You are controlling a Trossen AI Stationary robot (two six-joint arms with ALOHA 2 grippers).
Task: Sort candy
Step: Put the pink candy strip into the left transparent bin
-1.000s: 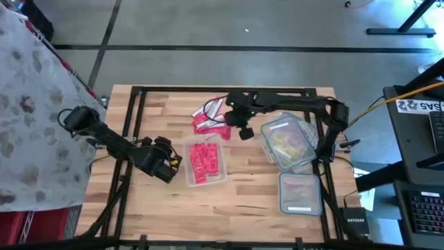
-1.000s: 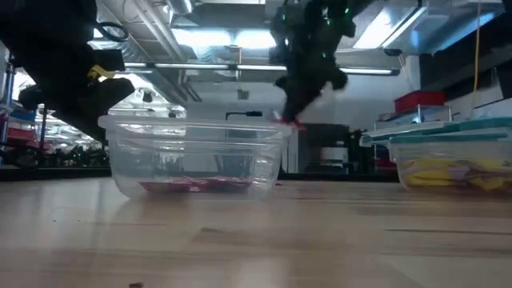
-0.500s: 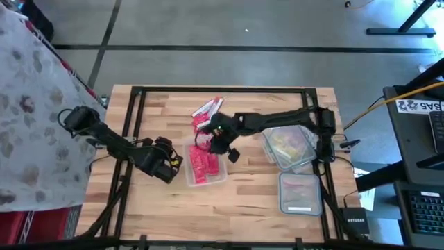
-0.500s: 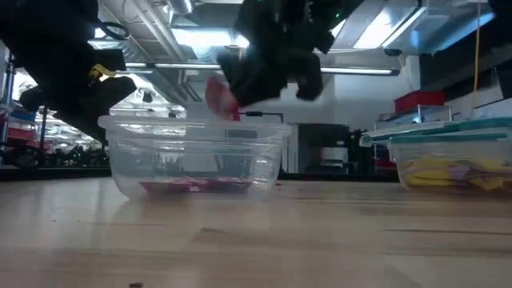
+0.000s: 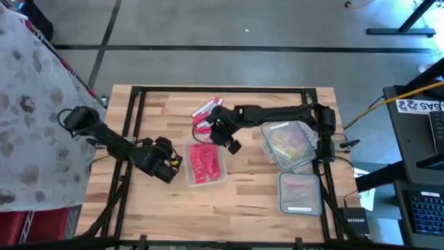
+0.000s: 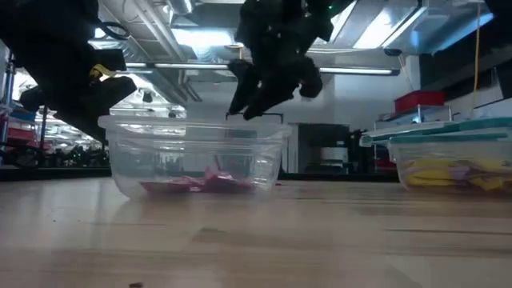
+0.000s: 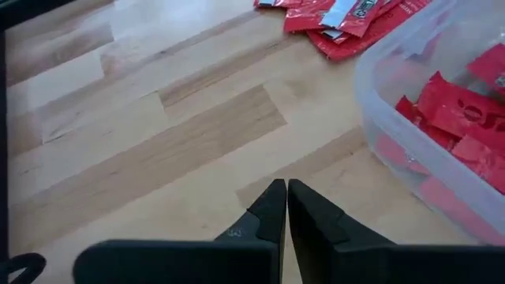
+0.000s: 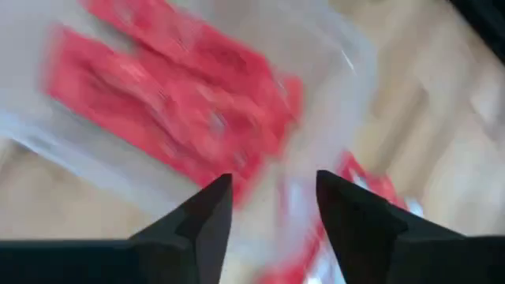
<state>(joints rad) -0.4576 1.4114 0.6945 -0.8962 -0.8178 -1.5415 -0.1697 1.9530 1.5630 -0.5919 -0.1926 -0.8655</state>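
Red wrapped candy (image 5: 205,164) sits in the clear plastic tub (image 5: 223,175); more lies loose beyond it (image 5: 207,112). Right gripper (image 5: 220,130), jaws apart and empty, must fetch another; left gripper (image 7: 286,207) waits closed

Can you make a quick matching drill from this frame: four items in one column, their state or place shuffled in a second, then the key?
Items:
1. left gripper
2. right gripper
3. loose red candy pile
4. tub of yellow candy

States:
A. lies on bare wood at the table's far side
B. shut, empty, beside the open tub of red candy
C. lidded, to the right of the red tub
D. open, empty, above the red tub's far edge

Pairs: 1-B, 2-D, 3-A, 4-C
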